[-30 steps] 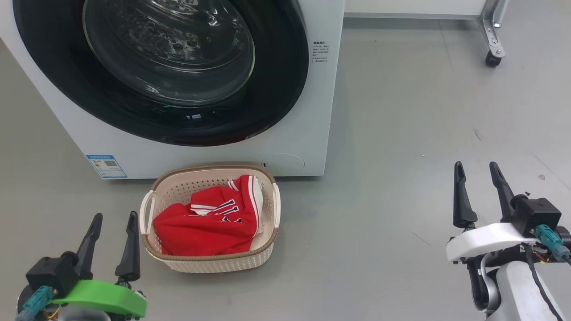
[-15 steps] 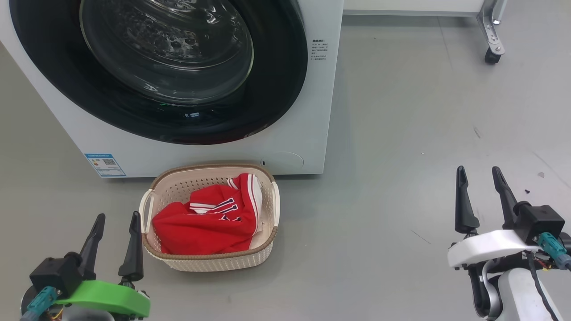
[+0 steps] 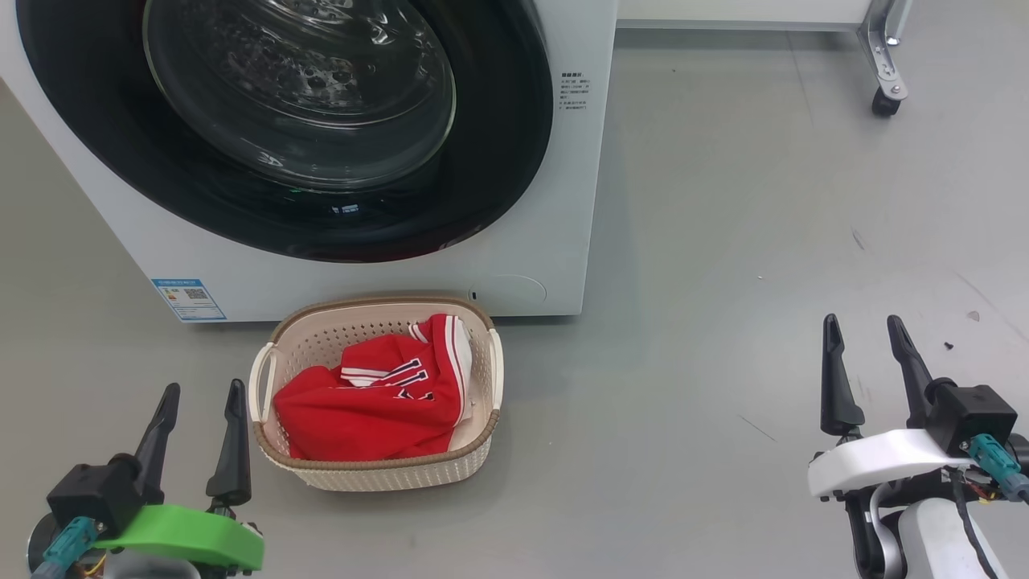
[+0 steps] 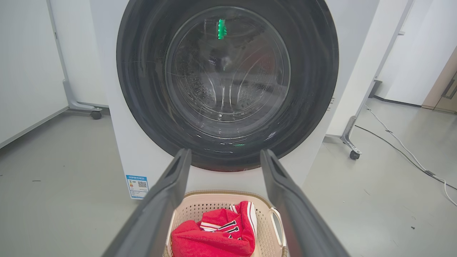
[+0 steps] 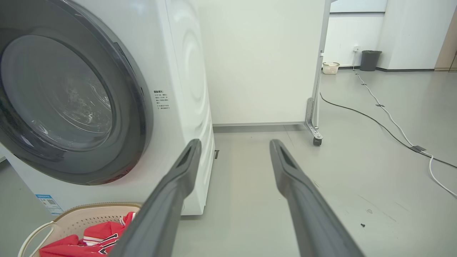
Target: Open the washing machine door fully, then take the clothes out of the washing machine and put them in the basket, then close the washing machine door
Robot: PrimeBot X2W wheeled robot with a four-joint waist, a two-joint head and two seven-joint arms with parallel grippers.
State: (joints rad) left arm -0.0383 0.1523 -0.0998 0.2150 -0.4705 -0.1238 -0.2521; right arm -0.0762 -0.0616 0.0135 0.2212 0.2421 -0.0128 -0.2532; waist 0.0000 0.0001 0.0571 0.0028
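Already the clothes [image 3: 362, 414] lie in the basket [image 3: 386, 477], washing machine door [image 3: 502, 161] shut

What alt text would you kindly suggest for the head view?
A red jersey lies in a cream basket before a white washing machine, its black-rimmed door shut. The left gripper and right gripper hover open at the lower corners.

The washing machine [image 3: 555, 241] is showing white, its washing machine door [image 3: 498, 121] gleaming glossy black around clear glass, with a blue label [image 3: 189, 299] at its near left. The basket [image 3: 386, 474] is showing cream perforations under a brown woven-look rim. The clothes [image 3: 362, 414] are glowing red with white and dark stripes.
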